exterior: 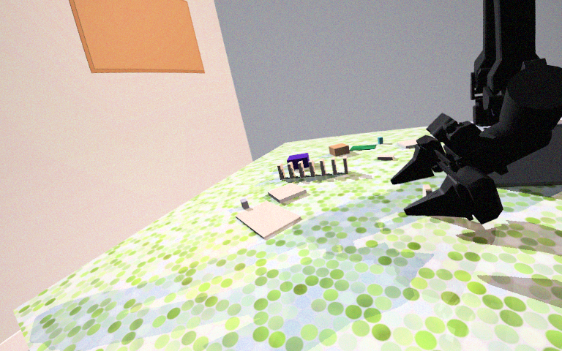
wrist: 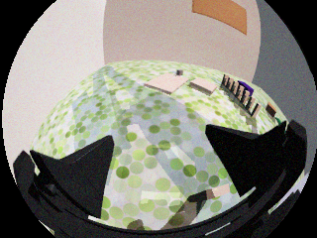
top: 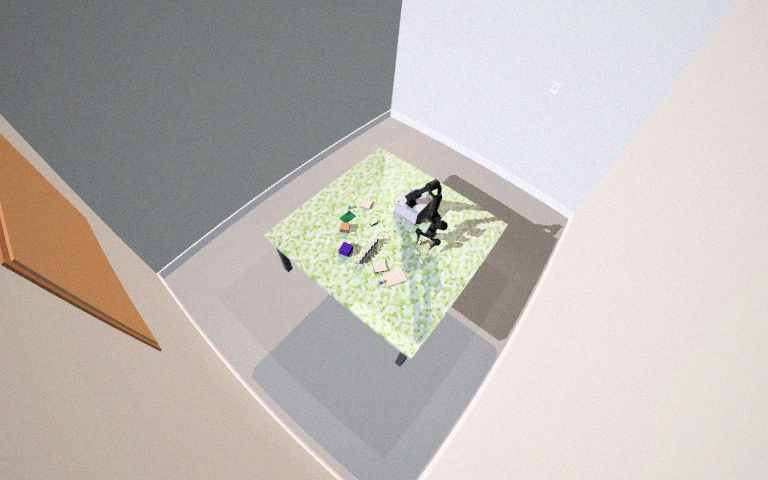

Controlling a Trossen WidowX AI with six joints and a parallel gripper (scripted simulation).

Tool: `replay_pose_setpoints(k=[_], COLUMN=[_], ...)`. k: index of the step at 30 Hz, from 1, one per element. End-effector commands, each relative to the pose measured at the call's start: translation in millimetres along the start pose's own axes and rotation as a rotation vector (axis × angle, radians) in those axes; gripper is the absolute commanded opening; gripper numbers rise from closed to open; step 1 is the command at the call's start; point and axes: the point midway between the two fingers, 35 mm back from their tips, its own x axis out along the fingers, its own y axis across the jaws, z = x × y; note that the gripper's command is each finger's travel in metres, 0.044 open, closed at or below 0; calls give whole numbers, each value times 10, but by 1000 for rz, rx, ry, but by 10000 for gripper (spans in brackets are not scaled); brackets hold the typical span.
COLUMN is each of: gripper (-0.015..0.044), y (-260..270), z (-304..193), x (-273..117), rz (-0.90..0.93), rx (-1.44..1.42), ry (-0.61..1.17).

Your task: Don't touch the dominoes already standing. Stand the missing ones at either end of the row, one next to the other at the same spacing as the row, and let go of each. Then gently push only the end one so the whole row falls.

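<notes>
A row of several dominoes (top: 368, 250) (exterior: 312, 168) (wrist: 240, 94) stands upright near the middle of the table. One loose domino (top: 374, 222) (exterior: 386, 157) lies flat beyond the row's arm-side end. My gripper (top: 427, 240) (exterior: 398, 197) (wrist: 160, 135) is wide open and empty, low over the table on the arm's side, well apart from the row. Another domino (exterior: 426, 189) (wrist: 219, 191) is under the gripper, close to the right finger in the wrist view. It is partly hidden by a finger in the exterior view, and I cannot tell whether it is tilted or lying.
A purple block (top: 345, 249) (exterior: 298, 159) is close behind the row, with an orange-brown block (top: 344, 227) (exterior: 339, 149) and a green flat piece (top: 347, 216) (exterior: 363, 147) farther on. Two pale square slabs (top: 394, 276) (exterior: 287, 192) and a small grey block (exterior: 244, 203) lie on the other side.
</notes>
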Motion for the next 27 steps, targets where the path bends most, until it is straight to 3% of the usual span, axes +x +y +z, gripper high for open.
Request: replay_pose_setpoints(k=[1, 8, 14, 22, 27], gripper=[440, 440, 440, 440, 440], y=[78, -142, -346, -499, -503], z=[69, 191, 330, 429, 431], x=[171, 17, -260, -499, -503], rz=[42, 54, 34, 7, 6], rx=[-39, 22, 98, 149, 150], ry=[269, 739, 982, 1135, 1137])
